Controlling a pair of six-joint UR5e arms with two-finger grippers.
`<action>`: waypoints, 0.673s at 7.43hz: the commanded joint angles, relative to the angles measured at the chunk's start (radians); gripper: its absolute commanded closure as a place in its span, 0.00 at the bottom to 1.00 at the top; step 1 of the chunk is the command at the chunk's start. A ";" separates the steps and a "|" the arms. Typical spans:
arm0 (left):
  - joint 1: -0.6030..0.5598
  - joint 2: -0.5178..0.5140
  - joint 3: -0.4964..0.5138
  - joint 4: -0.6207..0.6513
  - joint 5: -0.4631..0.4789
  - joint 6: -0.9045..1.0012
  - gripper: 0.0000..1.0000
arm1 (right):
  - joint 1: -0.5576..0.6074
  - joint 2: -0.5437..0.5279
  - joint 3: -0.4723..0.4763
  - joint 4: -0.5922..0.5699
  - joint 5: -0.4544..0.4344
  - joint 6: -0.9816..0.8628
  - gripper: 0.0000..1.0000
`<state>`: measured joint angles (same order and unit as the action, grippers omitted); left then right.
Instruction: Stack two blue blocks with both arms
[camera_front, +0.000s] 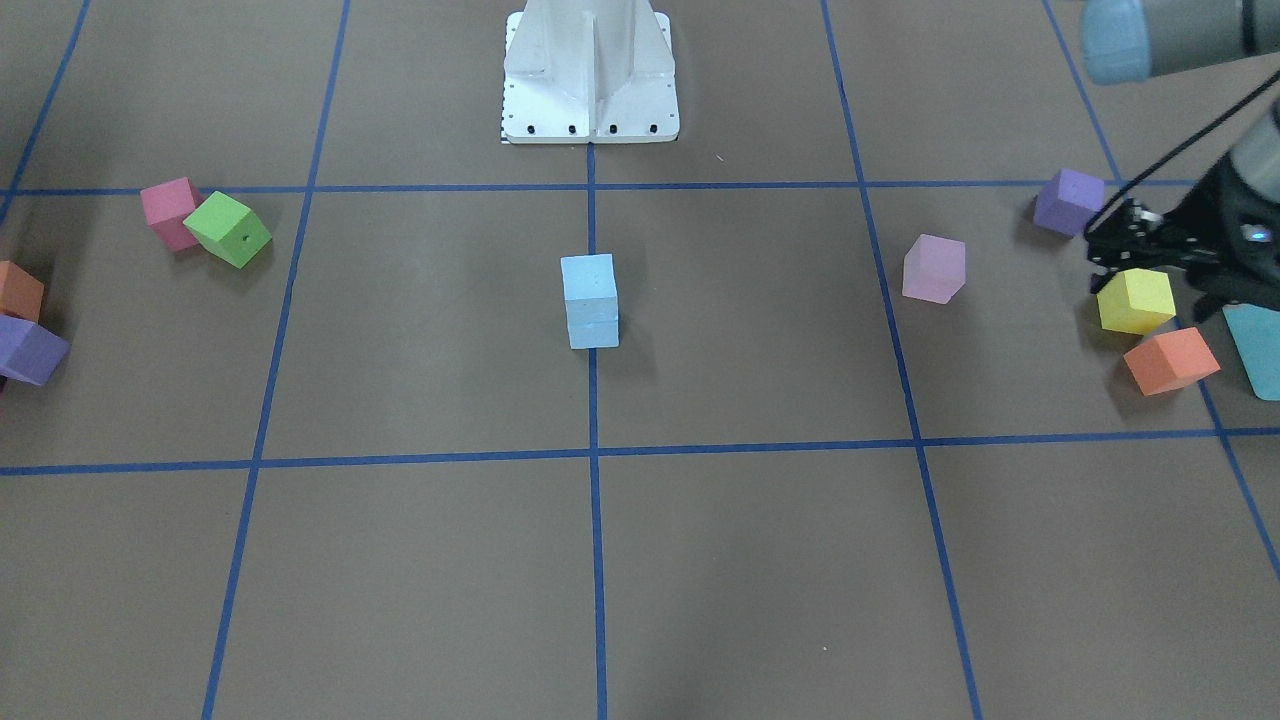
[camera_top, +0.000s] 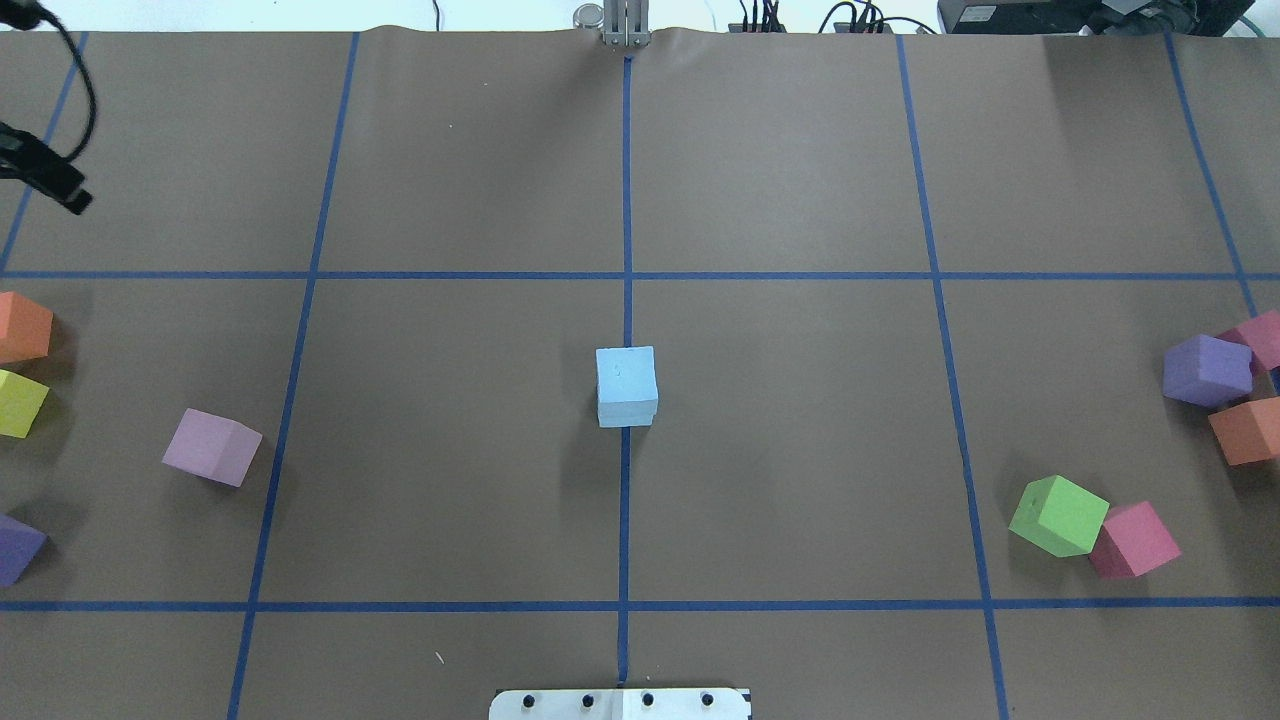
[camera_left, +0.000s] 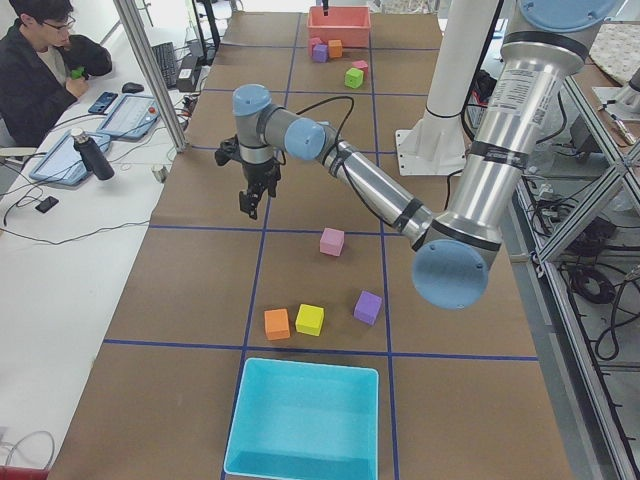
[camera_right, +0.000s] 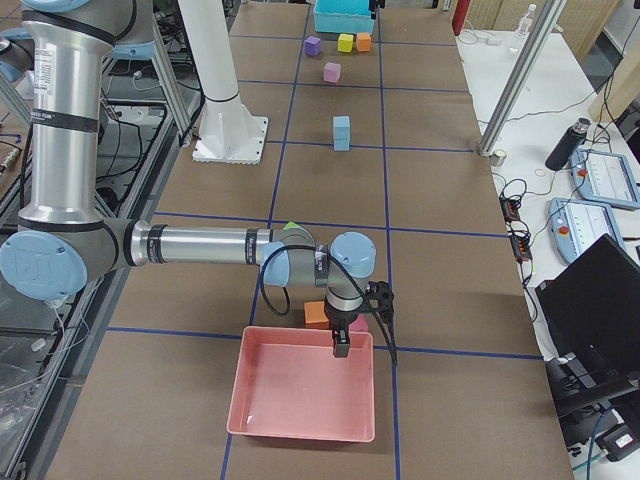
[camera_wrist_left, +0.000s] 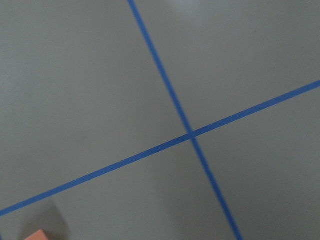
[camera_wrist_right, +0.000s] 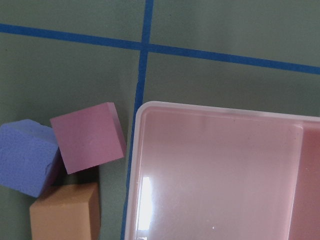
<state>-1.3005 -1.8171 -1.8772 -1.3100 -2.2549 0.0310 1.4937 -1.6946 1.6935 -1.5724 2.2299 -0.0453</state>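
The two pale blue blocks (camera_front: 590, 300) stand stacked one on the other at the table's centre, on the middle tape line; they also show in the overhead view (camera_top: 627, 385) and the right side view (camera_right: 341, 132). My left gripper (camera_front: 1100, 240) hangs far off at the table's left end, above bare table; its fingers look apart and hold nothing. My right gripper (camera_right: 340, 345) hovers over the near rim of a pink tray (camera_right: 300, 395) at the other end. It shows only in that side view, so I cannot tell whether it is open.
Near the left gripper lie an orange cube (camera_front: 1170, 360), a purple cube (camera_front: 1068, 200), a lilac cube (camera_front: 933, 268) and a turquoise box (camera_front: 1260, 350). At the right end lie green (camera_front: 228, 230), pink (camera_front: 170, 212), orange (camera_front: 18, 290) and purple (camera_front: 30, 350) cubes. The white base mount (camera_front: 590, 80) stands behind the stack.
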 joint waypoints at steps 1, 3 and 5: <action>-0.214 0.134 0.134 -0.008 -0.052 0.228 0.02 | -0.001 0.000 0.002 0.000 0.001 -0.001 0.00; -0.272 0.227 0.304 -0.188 -0.051 0.225 0.02 | -0.001 0.003 0.002 0.000 0.001 -0.001 0.00; -0.324 0.285 0.304 -0.241 -0.051 0.214 0.02 | 0.000 0.004 0.002 0.000 0.001 -0.001 0.00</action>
<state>-1.5851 -1.5631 -1.5747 -1.5191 -2.3066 0.2484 1.4936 -1.6918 1.6950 -1.5723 2.2304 -0.0460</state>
